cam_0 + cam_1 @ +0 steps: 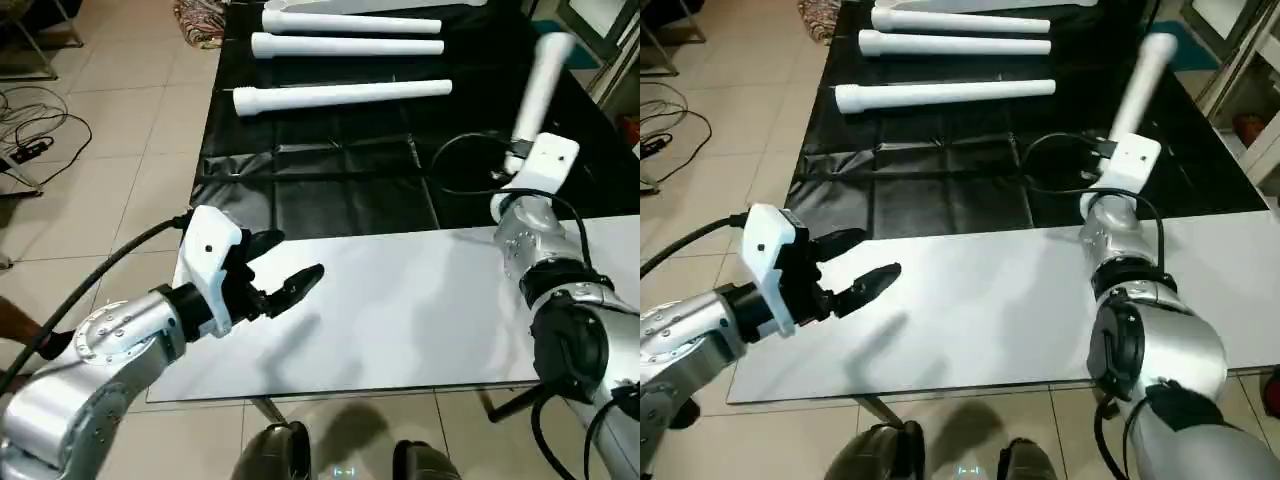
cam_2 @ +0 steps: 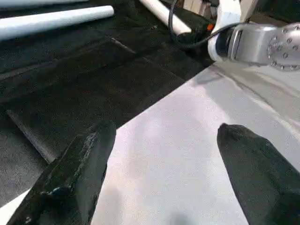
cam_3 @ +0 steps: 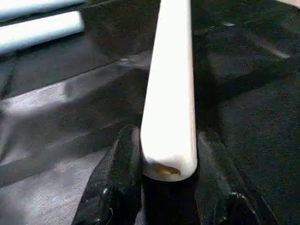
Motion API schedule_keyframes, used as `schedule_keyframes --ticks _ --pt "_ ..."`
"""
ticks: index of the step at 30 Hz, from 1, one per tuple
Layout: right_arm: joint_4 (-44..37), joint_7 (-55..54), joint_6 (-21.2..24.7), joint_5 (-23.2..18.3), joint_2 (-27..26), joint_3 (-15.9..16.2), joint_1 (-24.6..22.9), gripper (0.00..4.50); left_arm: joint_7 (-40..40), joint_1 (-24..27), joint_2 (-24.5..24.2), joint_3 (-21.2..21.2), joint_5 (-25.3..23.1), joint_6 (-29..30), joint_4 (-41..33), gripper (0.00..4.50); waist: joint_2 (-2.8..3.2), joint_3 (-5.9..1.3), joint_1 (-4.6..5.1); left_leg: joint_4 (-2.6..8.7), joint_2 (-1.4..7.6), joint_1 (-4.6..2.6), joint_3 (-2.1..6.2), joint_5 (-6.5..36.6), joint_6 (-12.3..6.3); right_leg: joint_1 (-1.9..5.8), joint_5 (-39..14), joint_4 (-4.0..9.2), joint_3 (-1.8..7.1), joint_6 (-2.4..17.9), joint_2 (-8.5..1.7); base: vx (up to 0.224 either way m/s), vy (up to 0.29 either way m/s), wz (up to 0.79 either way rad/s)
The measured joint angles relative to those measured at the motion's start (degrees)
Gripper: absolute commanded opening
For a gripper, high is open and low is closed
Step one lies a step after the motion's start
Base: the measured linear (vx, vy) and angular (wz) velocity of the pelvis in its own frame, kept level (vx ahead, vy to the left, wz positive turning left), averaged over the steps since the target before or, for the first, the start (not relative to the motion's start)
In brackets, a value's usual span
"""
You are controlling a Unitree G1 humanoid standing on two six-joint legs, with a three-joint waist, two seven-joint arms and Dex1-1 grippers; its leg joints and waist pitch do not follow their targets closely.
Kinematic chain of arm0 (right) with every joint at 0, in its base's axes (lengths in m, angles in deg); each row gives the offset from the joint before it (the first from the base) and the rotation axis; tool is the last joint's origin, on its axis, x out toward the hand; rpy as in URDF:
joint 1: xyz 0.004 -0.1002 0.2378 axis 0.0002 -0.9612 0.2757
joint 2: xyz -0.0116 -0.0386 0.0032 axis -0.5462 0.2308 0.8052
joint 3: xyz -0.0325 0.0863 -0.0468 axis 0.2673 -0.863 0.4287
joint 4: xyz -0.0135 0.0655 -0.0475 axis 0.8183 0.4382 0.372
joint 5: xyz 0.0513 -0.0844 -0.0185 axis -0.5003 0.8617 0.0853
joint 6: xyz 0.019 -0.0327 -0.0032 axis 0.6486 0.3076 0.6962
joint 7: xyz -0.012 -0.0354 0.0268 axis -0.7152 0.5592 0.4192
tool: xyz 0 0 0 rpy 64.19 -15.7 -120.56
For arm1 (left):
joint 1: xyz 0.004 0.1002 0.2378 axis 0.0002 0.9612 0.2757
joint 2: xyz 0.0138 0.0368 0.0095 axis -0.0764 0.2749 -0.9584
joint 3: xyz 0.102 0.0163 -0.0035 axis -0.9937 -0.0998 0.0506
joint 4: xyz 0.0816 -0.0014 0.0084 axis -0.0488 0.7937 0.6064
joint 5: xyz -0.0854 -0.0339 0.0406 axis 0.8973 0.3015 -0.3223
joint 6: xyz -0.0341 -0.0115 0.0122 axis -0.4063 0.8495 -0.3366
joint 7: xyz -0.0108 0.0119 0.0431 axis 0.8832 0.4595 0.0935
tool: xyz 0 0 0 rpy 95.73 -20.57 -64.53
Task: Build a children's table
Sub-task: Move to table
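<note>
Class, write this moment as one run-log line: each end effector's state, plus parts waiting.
left end effector: open, empty | right end effector: shut on leg | three legs: lying on black sheet

We see a plain white flat rectangular board [image 1: 400,310] on the desk, and beyond it a glossy black creased plastic sheet [image 1: 340,170]. Three long white plastic tube legs [image 1: 345,95] lie on that black sheet, and a fourth white tube leg [image 3: 171,84] shows between the black fingers [image 3: 117,187] of the right end effector [image 3: 168,183]. The left end effector [image 1: 285,265] has black fingers on a white housing, with a silver forearm behind. The floor [image 1: 110,110] is pale beige tile.
</note>
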State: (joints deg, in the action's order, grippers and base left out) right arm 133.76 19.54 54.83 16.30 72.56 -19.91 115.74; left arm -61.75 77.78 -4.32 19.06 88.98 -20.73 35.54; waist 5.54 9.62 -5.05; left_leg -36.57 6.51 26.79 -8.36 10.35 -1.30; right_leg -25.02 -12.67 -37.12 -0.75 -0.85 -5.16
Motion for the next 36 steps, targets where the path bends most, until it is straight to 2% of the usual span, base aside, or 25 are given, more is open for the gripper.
schedule_keyframes --ticks 10,13,21,36 --pt "-2.3 6.1 -2.2 0.0 -1.0 1.1 -1.3 1.18 0.0 -0.8 1.1 -1.5 -1.1 -2.3 1.6 3.96 0.08 -0.05 0.05 -0.21 0.00 -0.01 -0.22 -0.5 -0.41 0.05 0.7 0.00 0.03 1.2 -0.07 0.000 0.000 0.00" --pt "-3.4 7.9 -3.2 -0.4 -2.4 1.7 -2.7 1.18 0.0 -1.1 1.4 -2.0 -1.1 -2.9 2.3 3.96 0.09 -0.05 0.04 -0.21 0.00 -0.02 -0.31 -0.7 -0.47 0.05 1.0 0.01 0.03 1.7 -0.10 0.000 0.000 0.00" --pt "-4.5 13.9 -4.0 -1.6 -4.8 2.2 -2.9 1.18 0.0 -1.5 1.8 -2.4 -1.9 -3.9 3.4 3.96 0.09 -0.06 -0.03 -0.21 0.00 -0.15 -0.62 -0.9 -0.34 0.04 1.6 0.07 0.02 2.7 -0.30 0.000 0.000 0.00" --pt "-4.5 14.6 -4.0 0.3 -6.2 6.3 -3.1 1.18 -0.1 -1.5 1.7 -2.5 -2.5 -4.1 3.4 3.96 0.08 -0.06 0.08 -0.20 0.16 -0.32 -1.03 -0.9 -0.35 -0.04 1.7 0.09 0.03 2.8 -0.42 0.000 0.000 0.00"
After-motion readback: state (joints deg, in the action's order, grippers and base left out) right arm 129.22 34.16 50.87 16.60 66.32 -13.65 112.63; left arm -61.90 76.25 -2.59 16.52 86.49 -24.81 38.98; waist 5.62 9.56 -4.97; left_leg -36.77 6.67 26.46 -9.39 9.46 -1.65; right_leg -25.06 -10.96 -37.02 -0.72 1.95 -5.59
